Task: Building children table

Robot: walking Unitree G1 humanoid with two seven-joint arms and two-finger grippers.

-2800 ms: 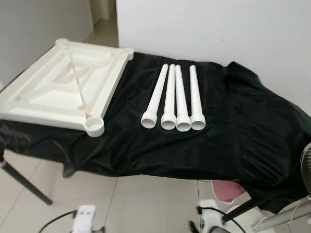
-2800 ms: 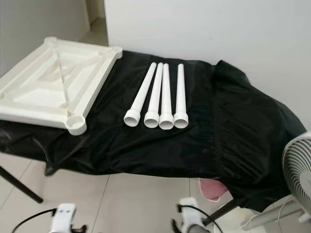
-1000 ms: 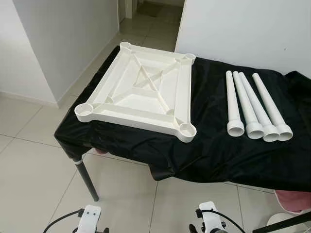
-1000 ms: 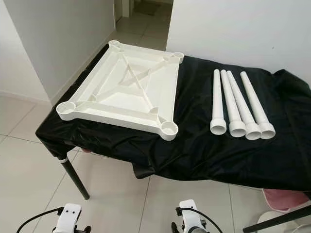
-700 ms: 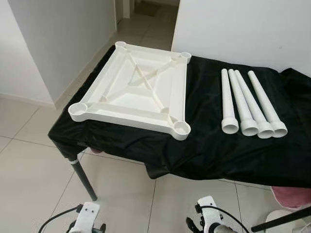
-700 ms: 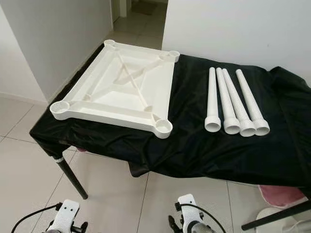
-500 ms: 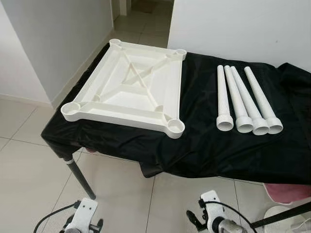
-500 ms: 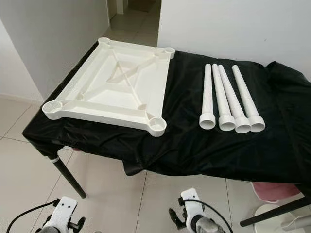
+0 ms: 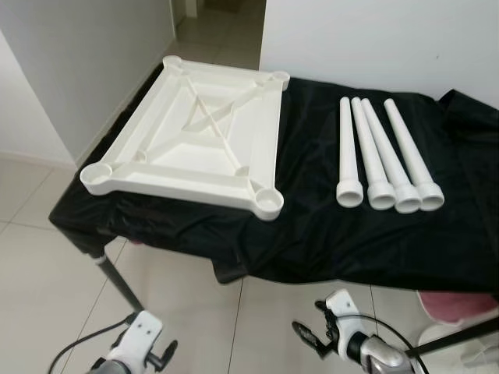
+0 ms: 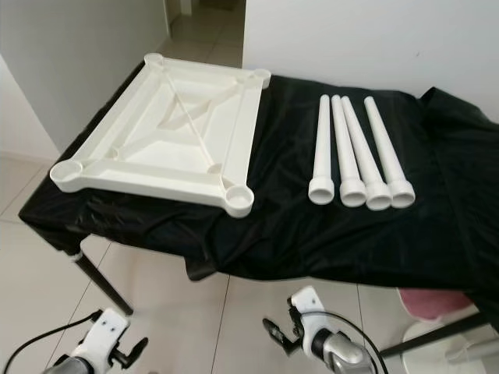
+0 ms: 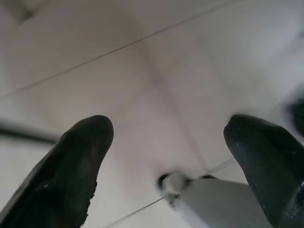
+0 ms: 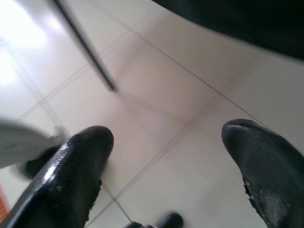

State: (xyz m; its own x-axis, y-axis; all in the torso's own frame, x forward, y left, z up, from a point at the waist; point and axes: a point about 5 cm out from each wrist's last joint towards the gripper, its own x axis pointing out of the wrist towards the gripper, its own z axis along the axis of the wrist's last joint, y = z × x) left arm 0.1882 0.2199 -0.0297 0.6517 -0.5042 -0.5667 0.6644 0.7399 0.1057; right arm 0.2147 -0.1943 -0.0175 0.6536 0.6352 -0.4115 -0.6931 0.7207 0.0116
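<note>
Black-draped surface point(image 9: 312, 234) | upturned white tabletop point(image 9: 195, 140) left, four white legs point(image 9: 386, 160) side by side right | my left end effector point(image 11: 166, 156) and right end effector point(image 12: 164, 161) hang wide open, empty, over floor tiles point(image 12: 156, 104)

Below the black-draped table point(image 9: 327, 234), each wrist carries a white boxy housing with small dark screw holes and a thin black cable looping off it. The right arm point(image 10: 343, 354) is rounded silver metal. Both grippers' fingers point(image 11: 71, 175) are glossy black, blunt-tipped and faintly scuffed.
</note>
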